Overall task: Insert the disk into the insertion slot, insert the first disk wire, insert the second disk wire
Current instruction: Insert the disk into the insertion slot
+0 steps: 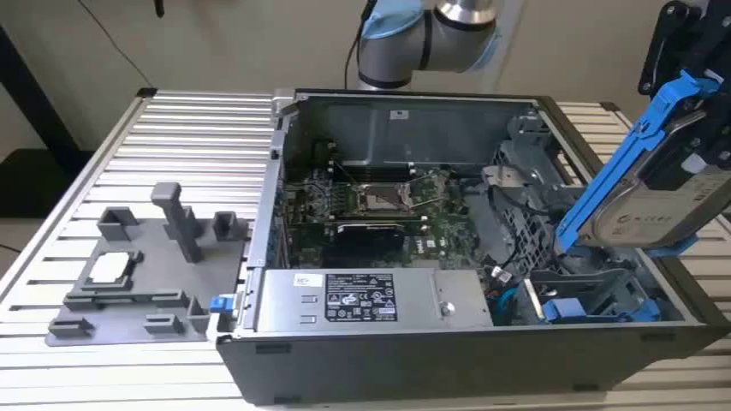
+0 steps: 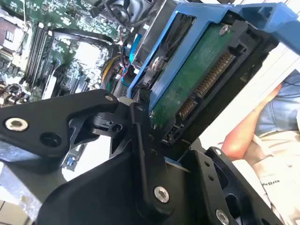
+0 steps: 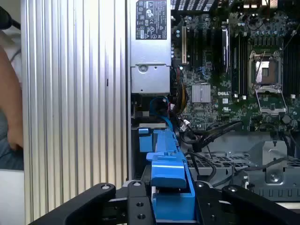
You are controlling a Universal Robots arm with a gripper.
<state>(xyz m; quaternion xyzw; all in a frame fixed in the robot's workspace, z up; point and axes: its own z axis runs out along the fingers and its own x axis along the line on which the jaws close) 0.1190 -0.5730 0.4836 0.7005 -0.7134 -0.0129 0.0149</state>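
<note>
The disk (image 1: pixel 660 201), a silver-grey drive with a white label in a bright blue carrier, hangs tilted above the front right corner of the open computer case (image 1: pixel 377 360). My gripper (image 1: pixel 699 103) is shut on its upper end. In the second wrist view the black fingers (image 2: pixel 140 136) clamp the blue frame, and the disk's green circuit board (image 2: pixel 197 84) faces the camera. In the first wrist view the blue carrier (image 3: pixel 169 187) sits between the gripper's fingers (image 3: pixel 133 206). The insertion slot (image 1: pixel 594 287), a grey metal cage bay, lies just below the disk's lower end.
The case holds a motherboard (image 1: pixel 377 201), a grey power supply (image 1: pixel 354 300) and a blue cable (image 3: pixel 161 105) by the cage. Another blue part (image 1: pixel 571 310) sits in the cage. A grey fixture (image 1: pixel 137 265) lies on the ribbed table at the exterior view's left. A person's arm (image 2: pixel 248 131) is near.
</note>
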